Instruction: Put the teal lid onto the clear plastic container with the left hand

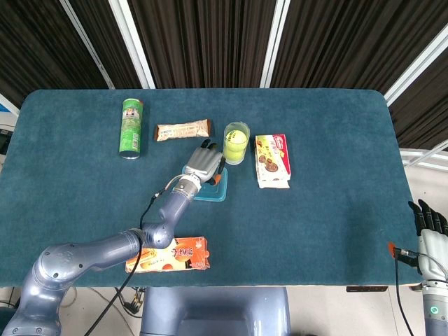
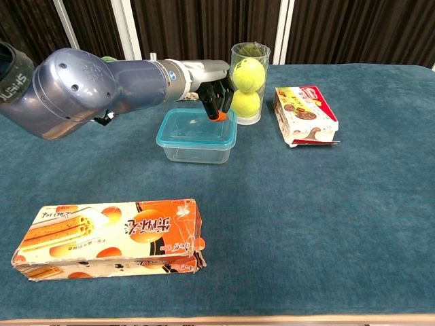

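Note:
The teal lid lies flat on the clear plastic container in the middle of the table, also seen in the head view as a teal lid. My left hand hovers over the lid's far right corner, fingers bent down, with an orange fingertip touching the rim. It holds nothing. From above, the left hand covers the far half of the lid. My right hand stays off the table's right edge, fingers straight and empty.
A clear tube of tennis balls stands just right of the left hand. A cookie box lies further right. A green chips can and a snack bar lie behind. An orange wafer box sits near the front edge.

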Motion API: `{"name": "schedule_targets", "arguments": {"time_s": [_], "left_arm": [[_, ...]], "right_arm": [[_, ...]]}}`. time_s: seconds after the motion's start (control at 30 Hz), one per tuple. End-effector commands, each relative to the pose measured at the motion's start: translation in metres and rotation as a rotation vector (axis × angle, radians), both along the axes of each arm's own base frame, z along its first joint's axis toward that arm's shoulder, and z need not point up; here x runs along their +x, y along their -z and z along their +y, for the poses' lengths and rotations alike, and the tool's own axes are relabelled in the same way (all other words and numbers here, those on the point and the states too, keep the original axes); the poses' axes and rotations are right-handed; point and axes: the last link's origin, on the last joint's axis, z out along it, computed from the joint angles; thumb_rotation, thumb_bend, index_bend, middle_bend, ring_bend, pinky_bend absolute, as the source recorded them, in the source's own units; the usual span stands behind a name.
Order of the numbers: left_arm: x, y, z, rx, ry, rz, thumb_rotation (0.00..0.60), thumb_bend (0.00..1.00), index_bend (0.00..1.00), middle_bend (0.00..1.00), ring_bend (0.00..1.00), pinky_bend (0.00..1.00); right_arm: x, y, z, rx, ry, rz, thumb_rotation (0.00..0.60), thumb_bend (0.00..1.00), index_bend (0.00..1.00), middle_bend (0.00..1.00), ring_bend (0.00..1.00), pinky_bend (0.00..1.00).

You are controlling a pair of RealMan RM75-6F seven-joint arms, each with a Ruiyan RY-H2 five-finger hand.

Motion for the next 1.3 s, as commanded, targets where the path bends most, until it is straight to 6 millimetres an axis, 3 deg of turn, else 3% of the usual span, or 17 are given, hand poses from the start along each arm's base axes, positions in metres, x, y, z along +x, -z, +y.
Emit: {"name": "schedule_targets", "arguments": {"time_s": [0.03, 1.3], "left_arm": [[0.001, 0.001, 0.0, 0.002, 0.009, -0.003, 0.6, 0.44, 0.65, 0.62, 0.11, 0.0], [-0.002, 0.013, 0.005, 0.014, 0.038, 0.011, 0.6, 0.44, 0.65, 0.62, 0.11, 0.0]], "right_arm": [[0.0, 0.0, 0.0, 0.001, 0.0, 0.0, 0.6, 0.29, 0.1, 0.0, 0.0, 0.0], [-0.001, -0.001, 0.0, -0.002, 0.009, -0.008, 0.6, 0.29, 0.1, 0.0, 0.0, 0.0]]}}
